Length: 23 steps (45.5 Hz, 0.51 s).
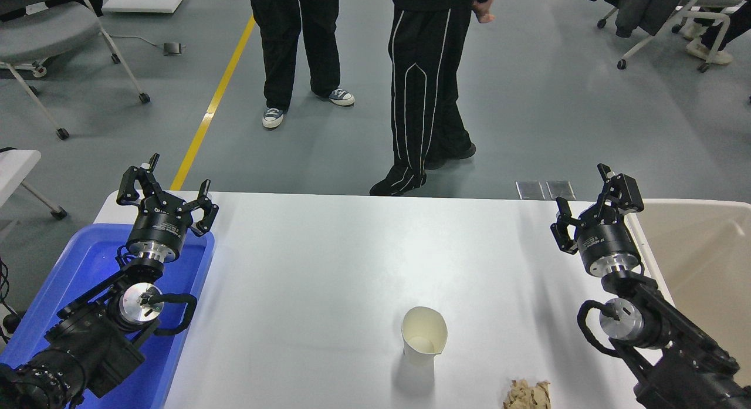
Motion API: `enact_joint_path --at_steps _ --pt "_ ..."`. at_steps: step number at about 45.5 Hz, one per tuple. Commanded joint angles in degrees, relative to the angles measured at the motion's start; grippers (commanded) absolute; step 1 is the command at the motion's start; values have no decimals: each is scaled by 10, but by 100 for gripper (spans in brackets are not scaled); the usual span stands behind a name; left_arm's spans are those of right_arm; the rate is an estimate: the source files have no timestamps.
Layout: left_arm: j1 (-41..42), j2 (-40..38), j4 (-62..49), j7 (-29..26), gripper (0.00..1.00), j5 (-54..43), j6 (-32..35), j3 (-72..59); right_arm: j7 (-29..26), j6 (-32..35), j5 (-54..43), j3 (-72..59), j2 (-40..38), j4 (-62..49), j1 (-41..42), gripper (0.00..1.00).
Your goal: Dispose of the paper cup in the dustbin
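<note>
The paper cup (pixel 423 338) stands upright on the white table (pixel 328 268), near the front, right of the middle. It is plain white with a cream inside and a rim squashed to a point. The dustbin (pixel 701 250), a beige bin with a thick off-white rim, stands off the table's right edge. My right gripper (pixel 581 202) is open and empty, held above the table's right side next to the dustbin, well behind and to the right of the cup. My left gripper (pixel 165 183) is open and empty, parked at the left over the blue bin.
A blue plastic bin (pixel 88 280) stands at the table's left edge under my left arm. A crumpled tan paper wad (pixel 528 394) lies at the front edge, right of the cup. Two people stand beyond the far side of the table. Chairs stand further back.
</note>
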Motion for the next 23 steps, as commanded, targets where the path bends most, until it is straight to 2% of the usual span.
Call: enact_joint_path --at_steps 1,23 --pt "0 0 0 1 100 -1 0 -1 2 -2 6 -1 2 -3 7 100" --pt "0 0 0 0 100 -1 0 -1 2 -1 6 -6 -1 -2 10 100"
